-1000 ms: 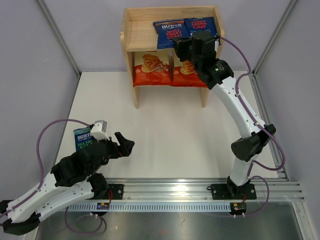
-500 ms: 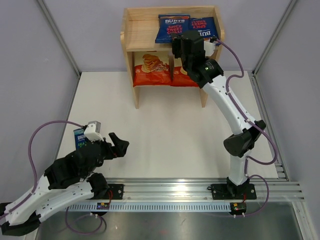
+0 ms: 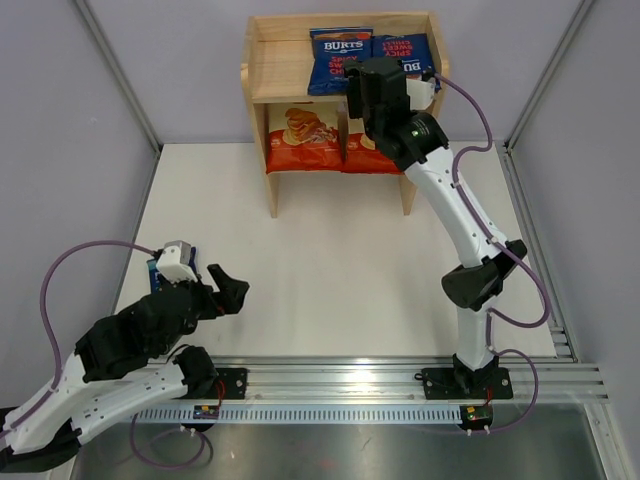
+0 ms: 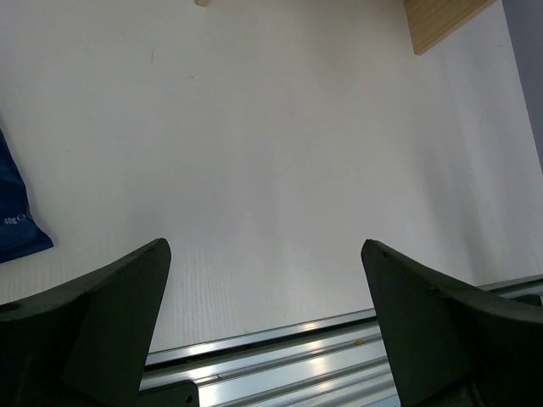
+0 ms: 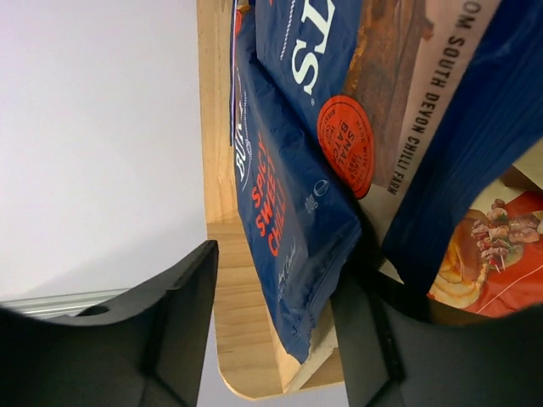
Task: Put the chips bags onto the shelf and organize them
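Fingers of the right gripper [image 5: 282, 259] are standing spread apart, not clamping. A dark blue "Spicy Sweet Chilli" chips bag [image 5: 276, 203] is lying in the gap, with bare wood showing between it and one finger, so this is looking like a loose nudge or let-go posture rather than a grasp. A second dark blue bag [image 5: 310, 59] is overlapping it.

Overhead, the right gripper [image 3: 366, 88] is hovering at the front of the top tier of the small light wooden two-tier shelf [image 3: 272, 62]. It is covering the seam between the left-hand dark blue bag [image 3: 338, 55] and the right-hand dark blue bag [image 3: 408, 47]. Which of these sits between the fingers I cannot tell. Both are lying flat, side by side, toward the right of the tier. Bare wood is showing at its left, probably room being kept for one more bag.

On the lower tier, one cream-and-red-orange cassava bag [image 3: 303, 135] is facing outward. Its twin cassava bag [image 3: 375, 157] is sitting beside it, partly hidden by the arm.

Fingers of the left gripper [image 4: 265, 246] are gaping wide with nothing between them, pointing across the white surface [image 3: 340, 250]. The blue-green chips bag [image 3: 156, 270] is lying flat on that surface, mostly hidden by the left arm. Only its corner [image 4: 15, 220] is showing at the wrist view's left edge. That bag is not yet shelved, and the left gripper [image 3: 232, 290] seems to be waiting beside it for that pick.
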Controlling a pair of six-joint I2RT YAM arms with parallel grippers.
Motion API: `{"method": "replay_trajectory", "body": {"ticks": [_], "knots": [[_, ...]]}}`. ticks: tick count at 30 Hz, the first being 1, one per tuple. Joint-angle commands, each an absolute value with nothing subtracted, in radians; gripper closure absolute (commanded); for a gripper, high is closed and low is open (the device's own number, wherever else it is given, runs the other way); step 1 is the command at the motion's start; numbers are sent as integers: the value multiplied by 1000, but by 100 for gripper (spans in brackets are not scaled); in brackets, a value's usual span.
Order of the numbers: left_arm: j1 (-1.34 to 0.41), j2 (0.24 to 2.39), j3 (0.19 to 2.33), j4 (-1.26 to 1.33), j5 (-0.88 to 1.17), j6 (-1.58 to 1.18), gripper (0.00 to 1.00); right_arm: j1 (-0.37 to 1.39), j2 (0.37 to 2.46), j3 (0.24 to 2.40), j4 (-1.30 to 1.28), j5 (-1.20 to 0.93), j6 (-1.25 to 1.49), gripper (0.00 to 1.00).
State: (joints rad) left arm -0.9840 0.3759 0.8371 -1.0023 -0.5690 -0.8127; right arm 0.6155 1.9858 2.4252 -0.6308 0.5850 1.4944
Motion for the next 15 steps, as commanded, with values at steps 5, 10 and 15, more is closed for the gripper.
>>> {"method": "replay_trajectory", "body": {"ticks": [5,10,15], "knots": [[-982,442,917,-1048,-614,-811,1,629,1876,2372,-716,603,1434,35],[-982,520,960,-1094,-698,-825,1,630,1784,2266,-615,534,1396,26],[-936,675,1017,-1078,-753,-793,1,630,1691,2177,-523,413,1284,18]]}}
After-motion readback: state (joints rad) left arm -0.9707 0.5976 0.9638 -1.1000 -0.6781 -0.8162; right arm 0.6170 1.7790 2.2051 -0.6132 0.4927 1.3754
